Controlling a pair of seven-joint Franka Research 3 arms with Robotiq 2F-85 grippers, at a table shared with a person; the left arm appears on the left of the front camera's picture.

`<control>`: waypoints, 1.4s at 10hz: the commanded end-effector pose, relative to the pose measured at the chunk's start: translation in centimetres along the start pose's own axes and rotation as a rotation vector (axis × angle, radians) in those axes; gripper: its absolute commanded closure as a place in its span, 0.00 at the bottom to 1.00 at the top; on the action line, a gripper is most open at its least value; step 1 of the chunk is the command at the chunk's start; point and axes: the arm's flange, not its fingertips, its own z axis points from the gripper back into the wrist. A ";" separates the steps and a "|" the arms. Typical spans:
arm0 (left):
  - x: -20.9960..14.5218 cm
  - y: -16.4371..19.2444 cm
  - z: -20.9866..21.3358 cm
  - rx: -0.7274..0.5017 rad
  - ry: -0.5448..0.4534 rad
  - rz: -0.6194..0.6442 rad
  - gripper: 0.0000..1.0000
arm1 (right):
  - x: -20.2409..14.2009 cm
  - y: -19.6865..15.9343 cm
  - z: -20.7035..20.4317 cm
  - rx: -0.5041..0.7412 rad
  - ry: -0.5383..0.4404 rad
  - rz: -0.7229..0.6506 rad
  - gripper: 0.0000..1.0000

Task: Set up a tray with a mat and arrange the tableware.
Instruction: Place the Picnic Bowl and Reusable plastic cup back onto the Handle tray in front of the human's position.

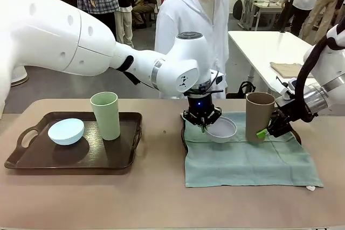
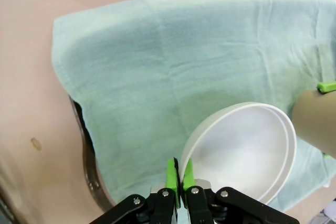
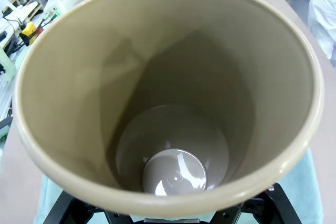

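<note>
Left gripper point(image 1: 203, 128) point(image 2: 180, 174) clenched, green pads pressed together on the thin rim of the greyish-white bowl point(image 1: 222, 129) point(image 2: 241, 150). Bowl tilted, hollow side turned toward the wrist camera, low over the pale green mat point(image 1: 248, 162) point(image 2: 184, 51). Mat draped across a dark tray point(image 2: 89, 166), with only curved edges of that tray peeping out at 9 and 3 o'clock of the cloth in the front view.

Right gripper point(image 1: 267, 131) grasping the brown cup point(image 1: 260, 116) point(image 3: 168, 93) low on its side. Cup upright, just beside the bowl at its 3 o'clock, base down at the mat; contact with the cloth impossible to tell. Glossy inside, seen from the right wrist.

At 9 o'clock of the table point(image 1: 156, 197), a second dark tray point(image 1: 32, 157) with handles, carrying the pale blue bowl point(image 1: 66, 131) and, at its 3 o'clock, the light green cup point(image 1: 105, 115), upright. At 12 o'clock, beyond the table, a person in white point(image 1: 194, 25).
</note>
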 end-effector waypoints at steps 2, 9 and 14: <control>1.1 -0.2 -1.2 0.013 0.017 0.001 0.96 | -0.8 -1.1 -0.6 -0.020 -0.021 0.031 0.21; 1.5 0.3 -1.1 0.020 0.052 0.023 0.16 | -1.5 -1.4 0.0 -0.016 -0.020 0.057 0.00; 1.1 1.4 0.3 0.002 0.058 0.031 0.25 | -1.7 -0.6 3.9 -0.044 0.067 -0.003 0.00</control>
